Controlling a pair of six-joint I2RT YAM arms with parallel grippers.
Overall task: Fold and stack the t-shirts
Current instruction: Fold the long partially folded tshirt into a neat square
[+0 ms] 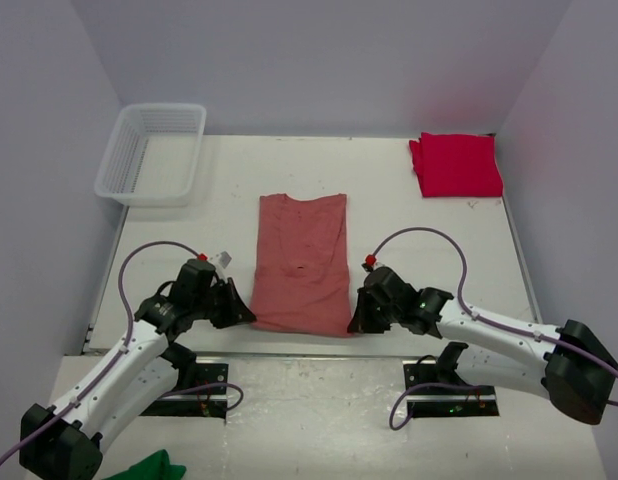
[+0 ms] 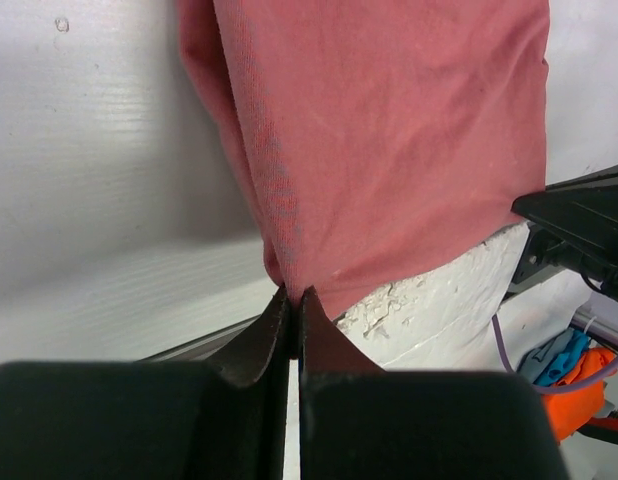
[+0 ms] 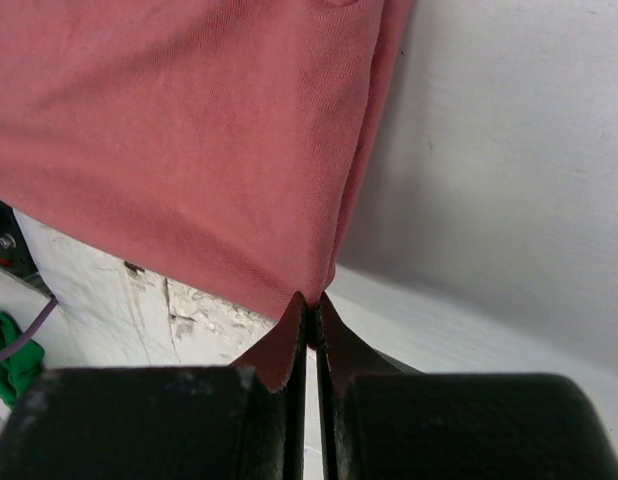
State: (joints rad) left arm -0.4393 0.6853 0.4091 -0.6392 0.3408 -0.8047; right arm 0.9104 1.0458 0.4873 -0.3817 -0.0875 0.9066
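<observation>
Well, from above, the dusty salmon-red cotton t-shirt [image 1: 301, 262] lies as a narrow folded strip in the middle of the desk [image 1: 409, 230], hem at the near edge. The left end effector [image 1: 239, 310] and right end effector [image 1: 357, 318] sit at its two near corners, and the folded crimson red t-shirt [image 1: 457, 165] lies far back on the right. The left wrist view shows the jaws pinched tight on only the very tip of that corner, so I'd guess it could slip free on a lift. The right wrist view shows the same thin bite, and if one side lets go, the fold would likely skew.

Matt knit cloth salmon t-shirt [image 1: 301, 262], soft matt crimson t-shirt [image 1: 456, 165], white plastic mesh basket [image 1: 149, 197], chipped matt white table [image 1: 419, 215]
</observation>
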